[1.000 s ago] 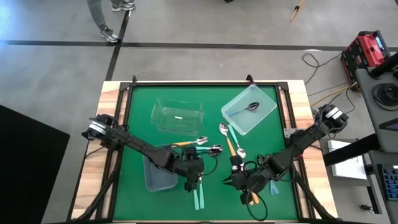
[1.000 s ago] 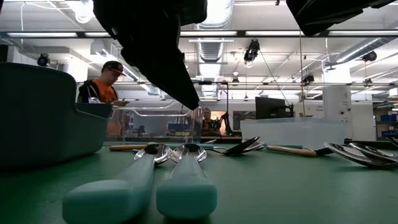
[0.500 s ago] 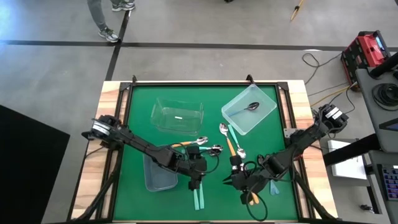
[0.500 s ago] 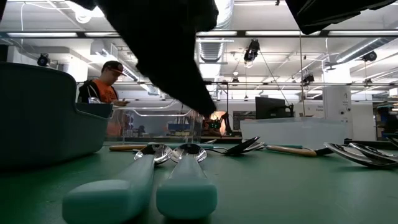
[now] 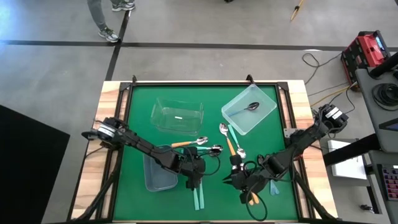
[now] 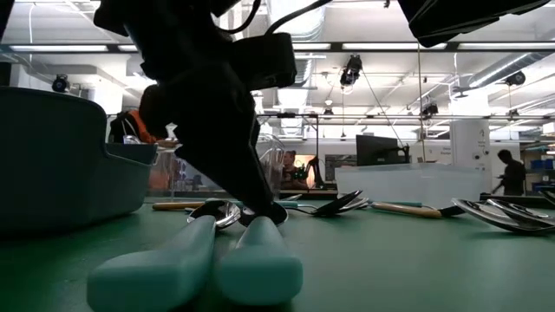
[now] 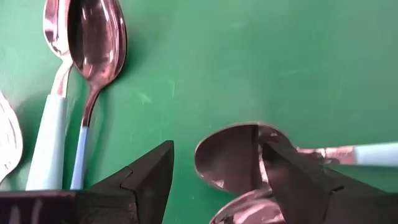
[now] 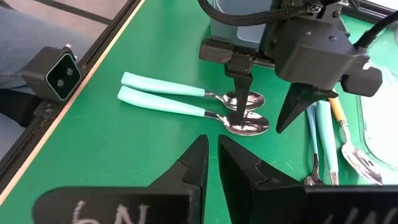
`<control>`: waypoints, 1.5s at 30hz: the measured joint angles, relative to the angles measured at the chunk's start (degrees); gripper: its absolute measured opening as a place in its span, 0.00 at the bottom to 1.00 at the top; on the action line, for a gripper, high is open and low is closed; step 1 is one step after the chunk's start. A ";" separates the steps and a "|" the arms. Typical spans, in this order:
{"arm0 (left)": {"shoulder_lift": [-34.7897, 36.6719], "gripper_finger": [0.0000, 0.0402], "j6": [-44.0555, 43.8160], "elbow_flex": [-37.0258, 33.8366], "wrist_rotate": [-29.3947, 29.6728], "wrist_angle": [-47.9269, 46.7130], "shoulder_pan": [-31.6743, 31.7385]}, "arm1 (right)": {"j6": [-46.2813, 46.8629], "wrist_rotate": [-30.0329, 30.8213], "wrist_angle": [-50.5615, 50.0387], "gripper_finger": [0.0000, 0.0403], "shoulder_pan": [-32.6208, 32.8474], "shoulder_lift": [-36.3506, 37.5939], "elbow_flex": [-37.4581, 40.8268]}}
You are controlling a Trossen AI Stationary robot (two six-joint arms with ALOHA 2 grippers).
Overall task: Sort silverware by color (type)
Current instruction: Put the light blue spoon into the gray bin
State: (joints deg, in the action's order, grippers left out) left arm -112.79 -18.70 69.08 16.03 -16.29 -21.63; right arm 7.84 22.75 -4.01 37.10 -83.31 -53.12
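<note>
Two teal-handled spoons (image 5: 198, 194) lie side by side flat on the green mat, handles toward the near edge; the low view shows them close up (image 6: 258, 264). My left gripper (image 5: 192, 178) stands over their metal bowls, open, fingers pointing down; in its wrist view one bowl (image 7: 227, 155) lies between the fingers. My right gripper (image 5: 239, 181) waits shut a little to the right, above the mat, holding nothing. More spoons with orange, teal and blue handles lie mid-table (image 5: 227, 142). One dark spoon (image 5: 252, 106) rests in the far right bin. My left gripper comes from above, pointing down, with its fingers astride the bowl ends of the two teal spoons (image 8: 244, 111). One fingertip (image 8: 240, 99) stands right at the bowls, between them. Whether it touches the metal I cannot tell. Both spoons lie flat on the mat.
A grey bin (image 5: 157, 177) sits left of my left gripper, a clear bin (image 5: 178, 116) at the far left, a pale bin (image 5: 264, 111) at the far right. An orange-handled spoon (image 5: 252, 198) lies under the right arm. Cables hang around both wrists.
My left gripper has come down from above the mat until its fingertips stand at the bowls of the two teal spoons. The spoons have stayed where they were.
</note>
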 joint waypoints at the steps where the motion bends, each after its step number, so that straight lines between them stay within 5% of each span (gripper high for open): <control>1: 0.00 0.57 -0.01 -0.02 -0.01 -0.03 0.00 | -0.03 0.01 0.00 0.07 0.00 -0.01 0.00; 11: 0.00 0.56 -0.04 -0.24 0.00 0.02 0.44 | 0.00 0.01 0.00 0.07 0.00 -0.02 0.00; 28: 0.11 0.38 -1.38 -2.32 -0.02 1.27 0.74 | -0.28 0.78 0.00 0.07 0.00 -0.02 0.00; 45: 0.07 0.35 -1.27 -2.30 3.04 2.97 0.90 | -0.61 1.94 -0.04 0.07 0.00 -0.02 0.00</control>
State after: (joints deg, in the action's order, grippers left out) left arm -112.73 -19.97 66.78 19.07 -13.32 -20.73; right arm 7.22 24.69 -4.05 37.10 -83.33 -53.12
